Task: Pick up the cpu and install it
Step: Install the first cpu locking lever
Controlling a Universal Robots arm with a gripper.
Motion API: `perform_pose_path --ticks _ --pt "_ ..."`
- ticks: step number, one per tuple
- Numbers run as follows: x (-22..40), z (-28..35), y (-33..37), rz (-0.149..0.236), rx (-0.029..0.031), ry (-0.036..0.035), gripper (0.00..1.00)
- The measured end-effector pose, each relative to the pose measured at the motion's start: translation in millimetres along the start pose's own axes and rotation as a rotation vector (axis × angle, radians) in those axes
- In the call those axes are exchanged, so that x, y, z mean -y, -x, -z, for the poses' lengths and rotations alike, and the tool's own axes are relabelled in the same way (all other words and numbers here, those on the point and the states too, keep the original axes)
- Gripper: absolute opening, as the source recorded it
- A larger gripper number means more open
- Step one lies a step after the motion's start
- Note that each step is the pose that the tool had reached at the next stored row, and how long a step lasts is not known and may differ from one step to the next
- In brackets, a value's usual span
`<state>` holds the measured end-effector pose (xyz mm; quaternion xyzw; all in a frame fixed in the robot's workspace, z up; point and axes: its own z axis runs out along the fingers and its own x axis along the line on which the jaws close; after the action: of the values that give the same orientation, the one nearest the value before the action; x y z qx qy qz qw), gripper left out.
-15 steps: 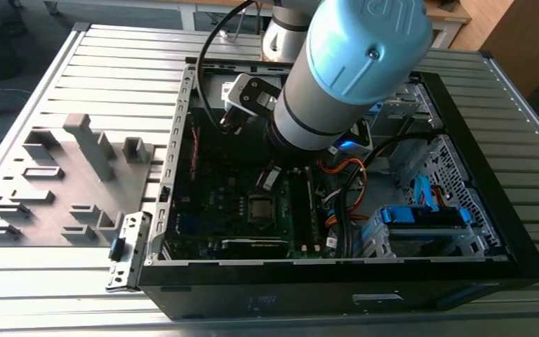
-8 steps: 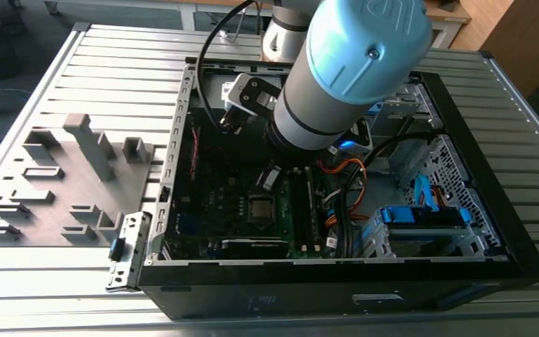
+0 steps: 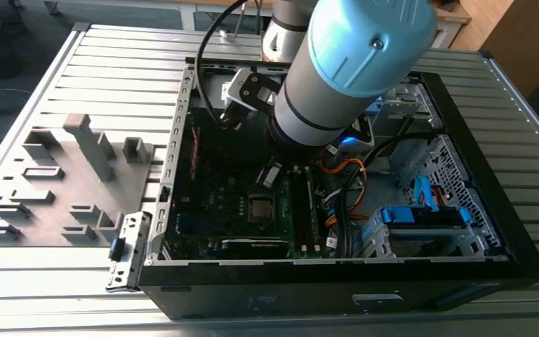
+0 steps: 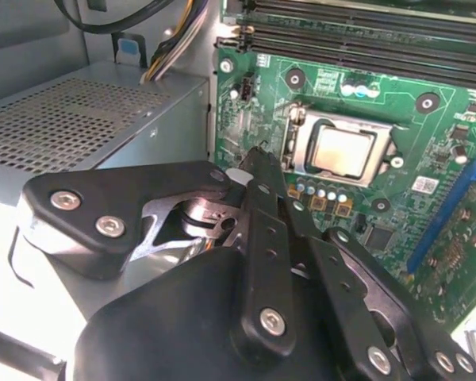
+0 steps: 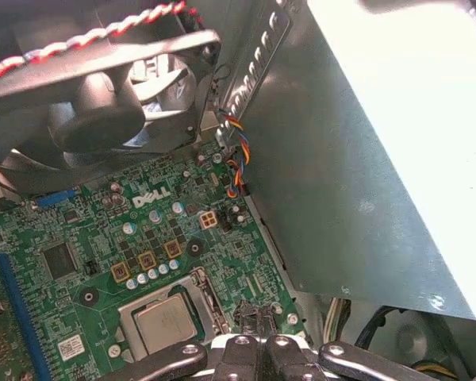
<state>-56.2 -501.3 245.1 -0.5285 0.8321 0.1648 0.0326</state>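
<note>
The cpu [image 4: 345, 151] is a small square chip with a silver-grey top. It lies flat in the socket on the green motherboard [image 4: 428, 143] inside the open computer case [image 3: 344, 281]. It is also seen in the first wrist view [image 5: 165, 324] and as a small square in the exterior view [image 3: 260, 207]. My gripper [image 4: 260, 159] hangs above the board beside the socket, on the side toward the grey power supply. Its black fingers are shut together with nothing between them. The first wrist view has the gripper [image 5: 258, 340] just off the socket's edge, apart from the chip.
The grey perforated power supply box [image 4: 87, 127] stands close beside the gripper. A black fan [image 5: 103, 103] with a red-and-white cable sits past the socket. Memory slots [image 4: 365, 24], orange cables [image 3: 344, 168] and a blue drive cage [image 3: 420, 217] crowd the case. A grey fixture tray [image 3: 64, 175] lies outside it.
</note>
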Motion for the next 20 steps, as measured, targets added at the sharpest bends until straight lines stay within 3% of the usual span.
perform_pose_path --ticks 3,12,20 --pt "-1.0 3.9 1.0 0.0 0.0 0.0 0.11" --pt "2.9 4.1 4.5 0.0 0.0001 -0.0001 0.11" --pt "2.9 3.8 5.3 -0.001 0.0001 -0.0001 0.11"
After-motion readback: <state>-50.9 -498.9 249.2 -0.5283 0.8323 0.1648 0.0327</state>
